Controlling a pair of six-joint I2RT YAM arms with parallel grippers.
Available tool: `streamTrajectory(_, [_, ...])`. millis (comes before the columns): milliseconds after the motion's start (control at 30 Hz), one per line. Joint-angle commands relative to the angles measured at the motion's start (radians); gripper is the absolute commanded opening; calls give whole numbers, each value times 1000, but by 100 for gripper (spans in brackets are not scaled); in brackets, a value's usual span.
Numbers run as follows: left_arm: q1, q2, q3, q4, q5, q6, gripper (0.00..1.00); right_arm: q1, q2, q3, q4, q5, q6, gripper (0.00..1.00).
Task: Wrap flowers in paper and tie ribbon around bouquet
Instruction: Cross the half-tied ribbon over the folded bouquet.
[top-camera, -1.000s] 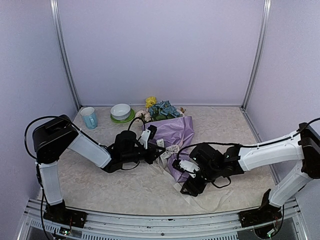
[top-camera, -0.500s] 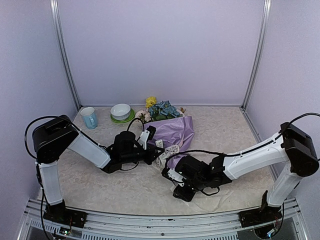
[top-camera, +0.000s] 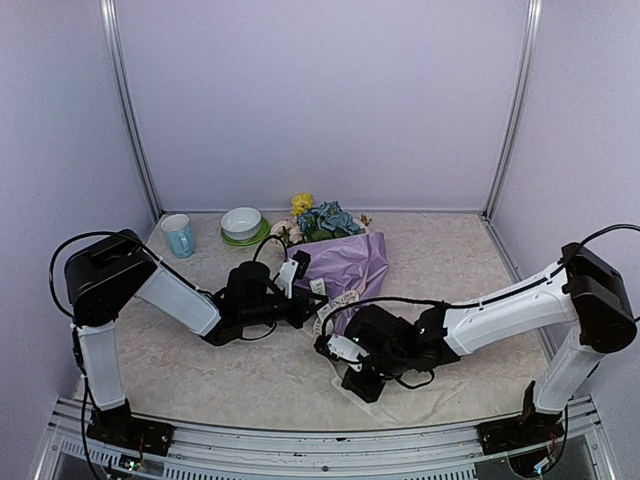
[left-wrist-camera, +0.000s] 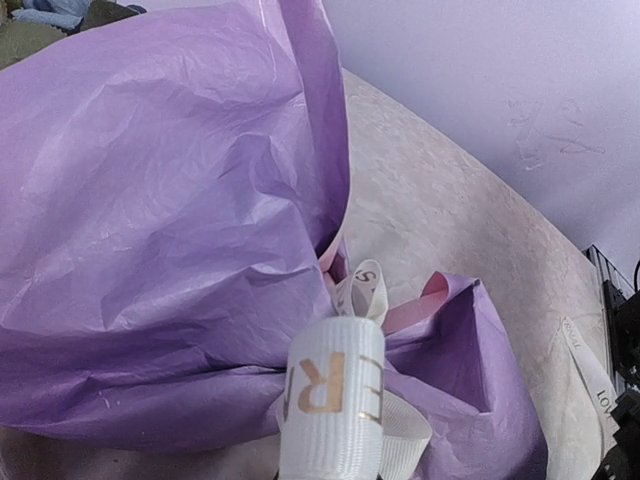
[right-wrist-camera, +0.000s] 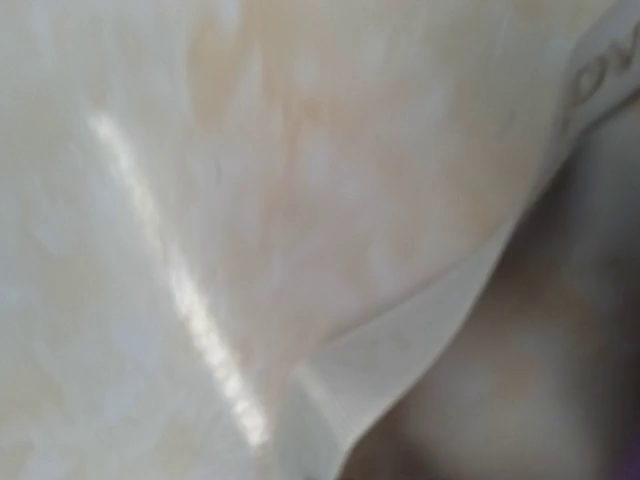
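Observation:
The bouquet (top-camera: 345, 265) lies on the table, a lilac paper (left-wrist-camera: 150, 200) cone with blue and yellow flowers (top-camera: 320, 218) at its far end. A cream ribbon (left-wrist-camera: 335, 395) with gold letters is looped at the cone's narrow end. My left gripper (top-camera: 312, 300) is shut on that loop, its fingers below the edge of the left wrist view. My right gripper (top-camera: 358, 385) is low over the table, nearer than the cone. In its blurred wrist view a ribbon (right-wrist-camera: 450, 290) tail runs down toward the jaws. The right fingers do not show, but the jaws are shut.
A blue mug (top-camera: 179, 235) stands at the back left. Beside it is a white bowl (top-camera: 241, 220) on a green saucer (top-camera: 246, 239). Metal frame posts (top-camera: 130, 110) rise at the back corners. Another ribbon tail (left-wrist-camera: 590, 365) lies flat on the tabletop right of the cone.
My right arm swung left and toward the near edge, dropping to the table, and its jaws closed. The left arm and the bouquet stayed put.

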Motion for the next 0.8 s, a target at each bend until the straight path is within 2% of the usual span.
streamTrajectory(0, [9, -7, 2, 37, 18, -5, 0, -110, -98, 73, 32, -150, -16, 0])
streamTrajectory(200, [9, 3, 12, 58, 31, -9, 0, -331, -143, 80, 20, -229, 50, 0])
streamTrajectory(400, [9, -6, -1, 80, 0, -33, 0, -447, -99, 132, 8, -219, 82, 0])
streamTrajectory(567, [9, -13, -17, 54, -156, -190, 1, -506, -54, 128, 17, -233, 112, 0])
streamTrajectory(600, [9, -12, -27, 50, -183, -231, 3, -506, -46, 132, 9, -233, 106, 0])
streamTrajectory(667, [9, -8, -51, 65, -216, -300, 16, -506, -37, 133, 4, -234, 106, 0])
streamTrajectory(767, [9, -1, -86, 105, -246, -391, 45, -506, -30, 130, 16, -258, 100, 0])
